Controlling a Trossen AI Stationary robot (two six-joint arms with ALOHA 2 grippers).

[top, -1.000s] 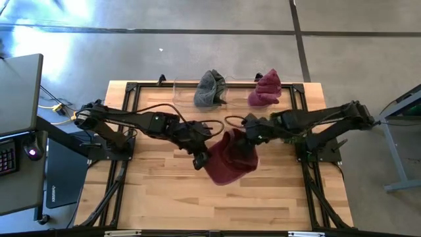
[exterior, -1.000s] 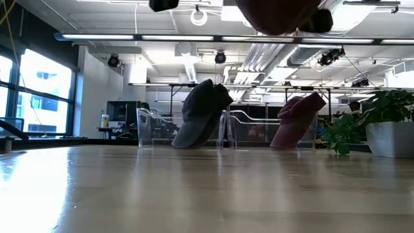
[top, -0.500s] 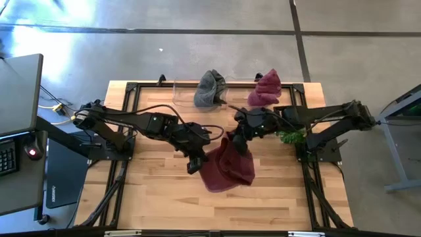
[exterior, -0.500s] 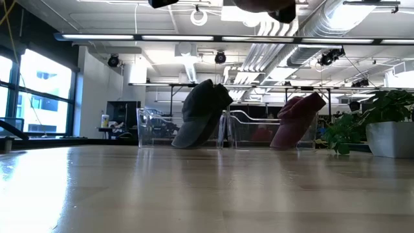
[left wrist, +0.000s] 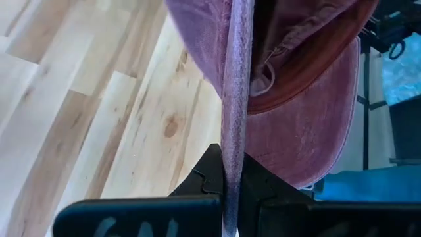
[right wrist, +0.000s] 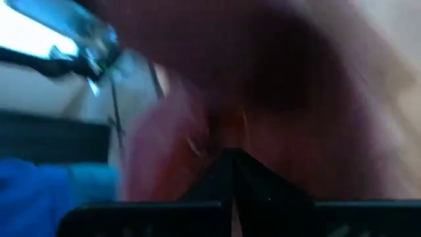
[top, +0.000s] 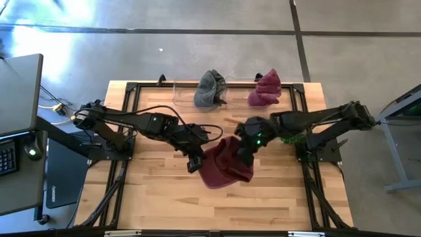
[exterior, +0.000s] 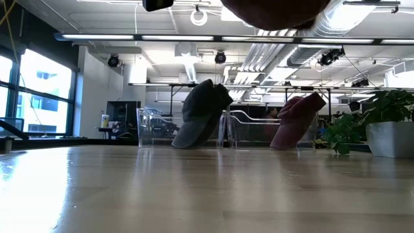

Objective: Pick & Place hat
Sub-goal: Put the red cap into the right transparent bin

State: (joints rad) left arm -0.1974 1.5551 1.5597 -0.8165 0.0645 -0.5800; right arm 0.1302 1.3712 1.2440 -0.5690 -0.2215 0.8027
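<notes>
A maroon hat (top: 225, 166) hangs above the middle of the table, held between my two grippers. My left gripper (top: 195, 163) is shut on its left side and my right gripper (top: 245, 155) is shut on its right side. In the left wrist view the hat's edge (left wrist: 235, 99) runs up from between the fingers, with the brim (left wrist: 309, 131) beyond. In the low view only the hat's underside (exterior: 272, 9) shows at the top, well clear of the tabletop. The right wrist view is blurred, full of maroon cloth (right wrist: 276, 99). My left gripper pinches an edge of the hat's cloth (left wrist: 231, 172) between its two fingers, coming from the table's left and slanting down. The hat is lifted clear of the table. My right gripper is shut on the hat's cloth (right wrist: 227, 135) from the table's right, slanting down; blur hides which part it has.
At the far edge a grey hat (top: 209, 89) and another maroon hat (top: 265, 89) sit on a clear stand (top: 179, 92). A potted plant (exterior: 381, 126) stands at the right. Bare wood (top: 164, 197) lies below and in front of the held hat.
My right gripper has swung toward the table's left and then toward its near edge, turning at the wrist, still shut on the hat. The hat's right side has gone with it and the hat has bunched and shifted slightly left, staying clear of the table.
</notes>
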